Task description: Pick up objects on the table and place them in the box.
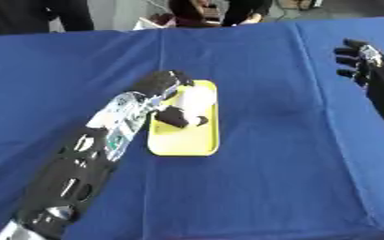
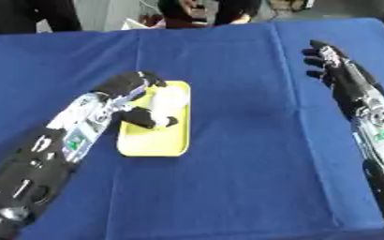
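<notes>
matt blue tablecloth (image 1: 269, 164), smooth yellow plastic tray (image 1: 183, 140)

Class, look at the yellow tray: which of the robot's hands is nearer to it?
Left. The left hand is over the yellow tray; the right hand hovers far off near the table's right edge.

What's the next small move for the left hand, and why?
Probably open the fingers and let go. The left hand is already over the yellow tray, curled round a pale object that looks low inside it. The right hand hangs open, apart at the far right, so nothing else seems needed first.
</notes>
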Robot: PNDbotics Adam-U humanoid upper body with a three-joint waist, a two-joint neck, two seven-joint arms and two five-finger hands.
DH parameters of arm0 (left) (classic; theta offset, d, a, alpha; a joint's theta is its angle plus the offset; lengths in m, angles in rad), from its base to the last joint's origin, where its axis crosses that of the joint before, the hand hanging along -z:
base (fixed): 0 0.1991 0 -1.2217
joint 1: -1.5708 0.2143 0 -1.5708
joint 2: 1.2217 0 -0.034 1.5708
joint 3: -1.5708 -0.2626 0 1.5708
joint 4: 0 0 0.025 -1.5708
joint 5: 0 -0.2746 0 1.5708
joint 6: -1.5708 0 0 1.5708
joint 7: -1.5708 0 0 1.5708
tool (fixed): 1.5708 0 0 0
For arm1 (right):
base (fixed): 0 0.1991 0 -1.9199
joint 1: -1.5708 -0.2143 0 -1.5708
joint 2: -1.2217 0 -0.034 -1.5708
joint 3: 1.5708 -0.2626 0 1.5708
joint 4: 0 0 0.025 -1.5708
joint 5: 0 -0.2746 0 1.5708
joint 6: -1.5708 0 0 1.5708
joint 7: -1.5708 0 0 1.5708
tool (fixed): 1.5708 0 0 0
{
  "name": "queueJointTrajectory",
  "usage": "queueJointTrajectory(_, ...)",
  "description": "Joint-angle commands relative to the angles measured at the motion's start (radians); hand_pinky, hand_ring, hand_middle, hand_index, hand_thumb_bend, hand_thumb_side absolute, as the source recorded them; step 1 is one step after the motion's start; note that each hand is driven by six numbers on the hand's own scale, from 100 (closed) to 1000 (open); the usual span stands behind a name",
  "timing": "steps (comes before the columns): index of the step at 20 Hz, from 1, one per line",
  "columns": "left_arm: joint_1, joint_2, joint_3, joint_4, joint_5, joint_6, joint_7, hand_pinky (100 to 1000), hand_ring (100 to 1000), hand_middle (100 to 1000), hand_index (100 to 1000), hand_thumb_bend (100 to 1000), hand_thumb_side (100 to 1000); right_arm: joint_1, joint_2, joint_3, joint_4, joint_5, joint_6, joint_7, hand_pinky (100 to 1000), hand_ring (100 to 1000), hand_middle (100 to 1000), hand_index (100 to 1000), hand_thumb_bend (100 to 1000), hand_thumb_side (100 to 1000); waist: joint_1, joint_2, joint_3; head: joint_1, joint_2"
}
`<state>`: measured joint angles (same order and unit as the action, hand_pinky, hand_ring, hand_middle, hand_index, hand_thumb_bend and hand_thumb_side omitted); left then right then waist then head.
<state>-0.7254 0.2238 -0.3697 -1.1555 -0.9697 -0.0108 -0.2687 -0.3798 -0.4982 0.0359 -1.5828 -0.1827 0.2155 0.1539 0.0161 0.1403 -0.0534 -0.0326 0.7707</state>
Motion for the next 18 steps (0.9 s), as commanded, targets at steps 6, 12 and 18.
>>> queueJointTrajectory(6,-0.010,0.005,0.004,-0.009,-0.031,-0.026,-0.024,806,790,808,892,707,639,-0.017,-0.018,-0.008,-0.013,0.000,-0.002,0.001,907,932,871,965,100,872,-0.006,-0.012,0.000,0.006,-0.001)
queueJointTrajectory(12,-0.009,0.004,0.005,-0.012,-0.033,-0.026,-0.029,804,790,808,891,704,634,-0.016,-0.018,-0.008,-0.013,0.000,-0.002,0.000,907,932,871,966,100,872,-0.006,-0.012,0.001,0.006,-0.001)
queueJointTrajectory(18,-0.012,0.004,0.006,-0.017,-0.027,-0.023,-0.027,803,789,808,892,698,639,-0.016,-0.017,-0.008,-0.013,0.000,-0.002,0.000,907,932,871,965,100,872,-0.006,-0.013,0.002,0.006,-0.001)
